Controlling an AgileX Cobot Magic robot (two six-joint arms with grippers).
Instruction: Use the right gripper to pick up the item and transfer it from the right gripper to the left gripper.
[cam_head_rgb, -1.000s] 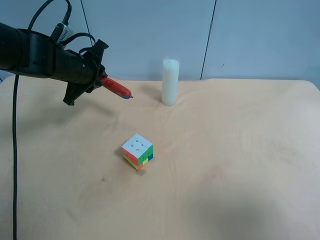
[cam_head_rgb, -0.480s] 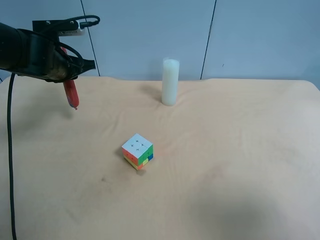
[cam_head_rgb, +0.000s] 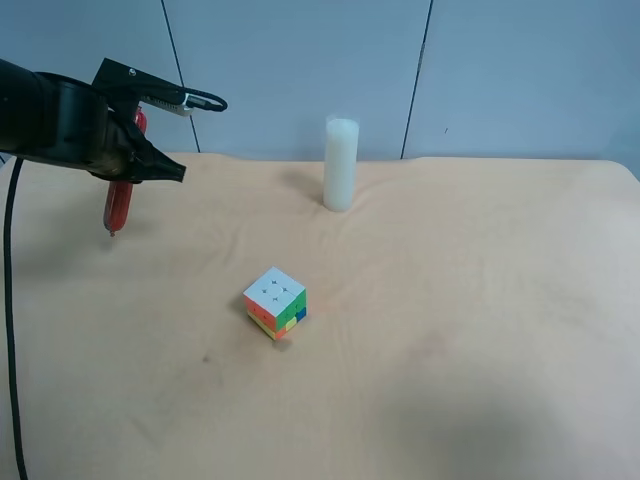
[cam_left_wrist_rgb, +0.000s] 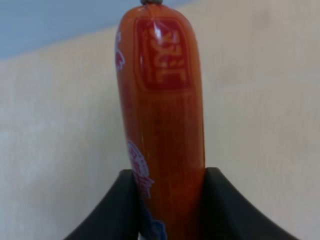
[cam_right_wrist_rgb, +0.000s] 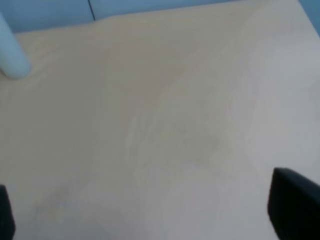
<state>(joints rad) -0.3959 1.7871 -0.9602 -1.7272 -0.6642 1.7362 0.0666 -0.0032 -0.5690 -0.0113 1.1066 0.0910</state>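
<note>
The item, a red-orange sausage tube (cam_head_rgb: 118, 206), hangs point-down from my left gripper (cam_head_rgb: 128, 165) above the table's far corner at the exterior high view's left. In the left wrist view the left gripper (cam_left_wrist_rgb: 167, 202) is shut on the item (cam_left_wrist_rgb: 162, 110), with a black finger on each side of its printed lower end. My right gripper (cam_right_wrist_rgb: 150, 212) is open and empty over bare table; only its two dark fingertips (cam_right_wrist_rgb: 294, 206) show at the frame's corners. The right arm is out of the exterior high view.
A multicoloured puzzle cube (cam_head_rgb: 275, 303) sits near the middle of the tan table (cam_head_rgb: 480, 300). A white cylinder (cam_head_rgb: 341, 164) stands upright at the back edge, and it also shows in the right wrist view (cam_right_wrist_rgb: 11, 55). A blue wall lies behind.
The left arm has turned and drawn back toward the view's left. The item swung from pointing toward the cylinder to hanging downward, still gripped.
</note>
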